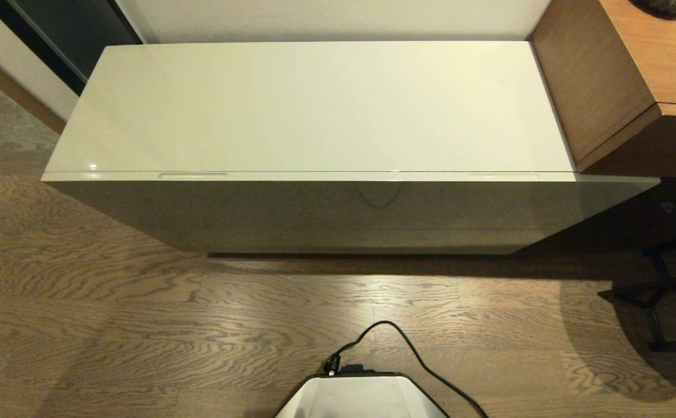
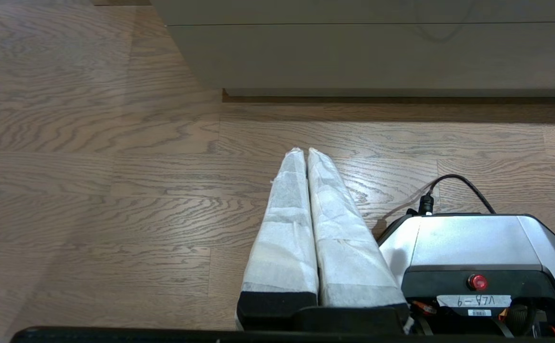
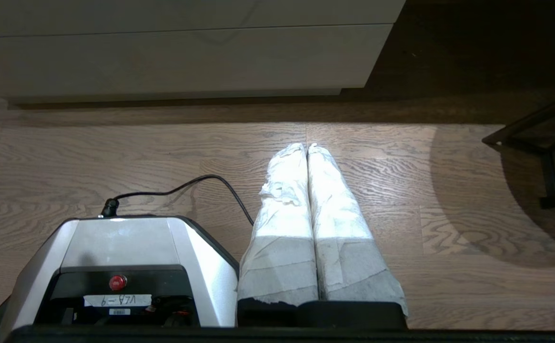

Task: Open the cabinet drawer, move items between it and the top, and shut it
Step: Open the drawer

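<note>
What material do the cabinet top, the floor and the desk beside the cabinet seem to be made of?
The top looks like lacquered or laminated board, cream-white and glossy: it shows soft reflections and bright glints at its front edge. The floor seems wood plank or wood-look laminate, with a matt finish, clear grain and plank seams. The desk looks like brown wood veneer or laminate with fine straight grain and low sheen.

cabinet on wood floor
top (image 1: 314,104), glossy cream slab, abuts brown desk (image 1: 622,75) on its right. floor (image 1: 111,325) carries cabinet (image 1: 338,212), robot base (image 1: 361,395) with black cable (image 1: 407,348), dark stand (image 1: 657,296).
</note>
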`<state>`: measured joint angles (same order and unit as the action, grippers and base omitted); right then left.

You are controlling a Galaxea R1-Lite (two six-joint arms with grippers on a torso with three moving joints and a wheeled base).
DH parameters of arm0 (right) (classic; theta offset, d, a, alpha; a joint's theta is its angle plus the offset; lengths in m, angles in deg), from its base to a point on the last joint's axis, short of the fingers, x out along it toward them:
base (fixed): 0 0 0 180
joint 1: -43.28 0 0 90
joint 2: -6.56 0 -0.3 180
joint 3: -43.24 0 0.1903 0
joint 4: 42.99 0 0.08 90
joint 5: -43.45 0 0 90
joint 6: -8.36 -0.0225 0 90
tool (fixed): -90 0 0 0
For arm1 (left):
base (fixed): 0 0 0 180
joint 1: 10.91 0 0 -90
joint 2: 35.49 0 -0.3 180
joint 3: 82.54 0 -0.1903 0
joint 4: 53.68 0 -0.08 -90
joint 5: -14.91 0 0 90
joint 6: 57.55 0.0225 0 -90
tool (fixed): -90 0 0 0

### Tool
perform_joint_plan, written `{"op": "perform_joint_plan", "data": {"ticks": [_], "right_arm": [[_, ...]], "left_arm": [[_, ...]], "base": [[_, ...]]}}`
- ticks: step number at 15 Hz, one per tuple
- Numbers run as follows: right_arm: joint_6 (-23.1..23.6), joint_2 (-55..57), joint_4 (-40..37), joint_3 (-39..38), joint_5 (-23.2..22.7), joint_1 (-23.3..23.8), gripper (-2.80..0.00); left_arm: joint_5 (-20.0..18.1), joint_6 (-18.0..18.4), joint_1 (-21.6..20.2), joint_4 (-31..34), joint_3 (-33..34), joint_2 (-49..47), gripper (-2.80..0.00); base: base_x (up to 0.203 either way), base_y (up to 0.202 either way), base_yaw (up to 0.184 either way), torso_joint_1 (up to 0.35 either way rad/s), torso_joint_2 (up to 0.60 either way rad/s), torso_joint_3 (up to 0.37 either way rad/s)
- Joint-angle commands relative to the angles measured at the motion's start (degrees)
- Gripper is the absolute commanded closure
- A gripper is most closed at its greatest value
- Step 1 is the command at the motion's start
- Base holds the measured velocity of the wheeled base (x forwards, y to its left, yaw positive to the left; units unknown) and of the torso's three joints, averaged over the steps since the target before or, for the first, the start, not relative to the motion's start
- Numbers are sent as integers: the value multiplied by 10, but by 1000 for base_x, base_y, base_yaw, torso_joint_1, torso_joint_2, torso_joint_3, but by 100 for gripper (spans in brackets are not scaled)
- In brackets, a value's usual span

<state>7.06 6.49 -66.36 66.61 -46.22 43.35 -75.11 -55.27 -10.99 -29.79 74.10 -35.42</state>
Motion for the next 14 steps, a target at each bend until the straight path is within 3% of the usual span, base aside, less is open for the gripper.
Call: {"op": "perform_joint_plan", "data": {"ticks": [1, 14], "right_arm": [[0, 1, 0, -1, 0, 0, 0], [0, 1, -1, -1, 1, 0, 0]], "left_arm": [[0, 0, 0, 0, 0, -1, 0], [0, 0, 0, 0, 0, -1, 0]], "base": [[0, 0, 0, 0, 0, 0], [0, 0, 0, 0, 0, 0]]}}
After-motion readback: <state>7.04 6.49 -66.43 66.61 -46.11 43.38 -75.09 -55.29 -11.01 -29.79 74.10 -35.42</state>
